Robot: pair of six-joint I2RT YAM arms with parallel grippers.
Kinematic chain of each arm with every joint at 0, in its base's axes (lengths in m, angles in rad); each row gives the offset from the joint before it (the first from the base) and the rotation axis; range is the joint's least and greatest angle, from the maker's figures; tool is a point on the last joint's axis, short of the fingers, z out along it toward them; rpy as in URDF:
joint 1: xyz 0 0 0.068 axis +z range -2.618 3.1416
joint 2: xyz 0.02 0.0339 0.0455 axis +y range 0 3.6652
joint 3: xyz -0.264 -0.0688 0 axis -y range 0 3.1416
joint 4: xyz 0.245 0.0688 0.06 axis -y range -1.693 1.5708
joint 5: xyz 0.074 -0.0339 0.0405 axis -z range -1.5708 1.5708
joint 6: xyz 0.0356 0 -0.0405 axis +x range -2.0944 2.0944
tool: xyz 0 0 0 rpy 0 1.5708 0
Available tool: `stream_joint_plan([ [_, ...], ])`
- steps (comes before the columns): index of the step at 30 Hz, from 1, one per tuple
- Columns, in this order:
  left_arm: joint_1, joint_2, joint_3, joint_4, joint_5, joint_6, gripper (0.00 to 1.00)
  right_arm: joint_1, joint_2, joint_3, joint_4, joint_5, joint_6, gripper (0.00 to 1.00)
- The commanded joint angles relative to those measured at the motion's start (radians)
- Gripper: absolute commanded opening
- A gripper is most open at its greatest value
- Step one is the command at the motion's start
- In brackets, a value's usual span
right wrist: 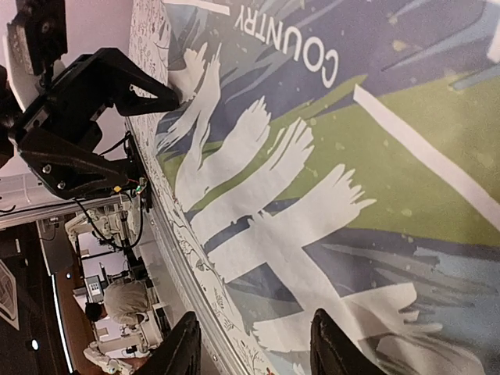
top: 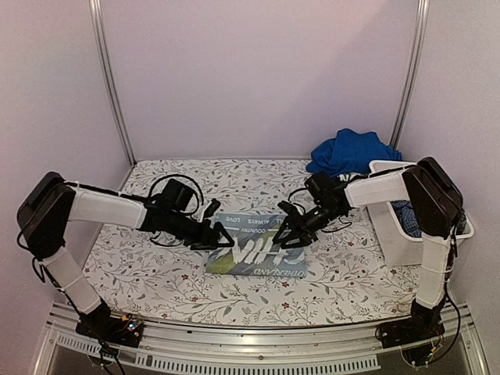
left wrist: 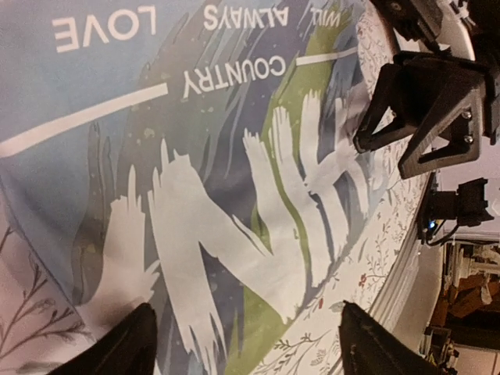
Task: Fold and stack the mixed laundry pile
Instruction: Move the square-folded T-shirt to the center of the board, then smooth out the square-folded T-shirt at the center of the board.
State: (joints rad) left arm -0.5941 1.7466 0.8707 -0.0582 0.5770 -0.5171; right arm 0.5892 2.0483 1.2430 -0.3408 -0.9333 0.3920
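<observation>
two robot arms meet over a folded pale blue garment (top: pixel 258 251), which lies flat as a neat rectangle on the leaf-and-flower covered surface (top: pixel 156 269). its printed side faces up, with the words "love", "country" and "always" set among white brush strokes and a green patch.

the left gripper (top: pixel 225 241) stands at the garment's left edge, its jaws spread wide with nothing between them. its own wrist camera shows both dark fingertips (left wrist: pixel 137 344) hanging over the print, cloth filling the gap below.

the right gripper (top: pixel 283 237) stands opposite, over the garment's right part. its jaws are parted to a middling gap and likewise clasp nothing, the tips angled down toward the cloth. whether either gripper actually touches the fabric cannot be told. each wrist camera catches the other gripper across the garment, low and close to the print.

to the right of the garment, well apart from it, sits a white tub (top: pixel 406 246) with a dark blue checked garment (top: pixel 404 211) showing inside. a royal blue garment (top: pixel 350 152) is heaped behind the folded garment and to its right, bunched against the tub's far rim.
</observation>
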Motion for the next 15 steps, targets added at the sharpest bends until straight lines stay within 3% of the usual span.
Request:
stream_joint_plan([
  [1,-0.004,-0.224,-0.024,-0.039,-0.104,0.015,0.93,-0.078,-0.16,0.011,-0.088,0.048,-0.041,0.48],
  [2,-0.004,-0.245,-0.011,-0.044,-0.121,0.021,0.98,-0.083,-0.176,0.013,-0.085,0.045,-0.045,0.5],
  [5,-0.002,-0.223,0.05,-0.05,-0.114,0.036,1.0,-0.085,-0.185,0.012,-0.032,-0.012,-0.046,0.5],
  [15,0.001,0.136,0.28,0.041,0.04,-0.012,1.0,-0.093,0.055,0.188,0.056,-0.066,-0.049,0.49],
])
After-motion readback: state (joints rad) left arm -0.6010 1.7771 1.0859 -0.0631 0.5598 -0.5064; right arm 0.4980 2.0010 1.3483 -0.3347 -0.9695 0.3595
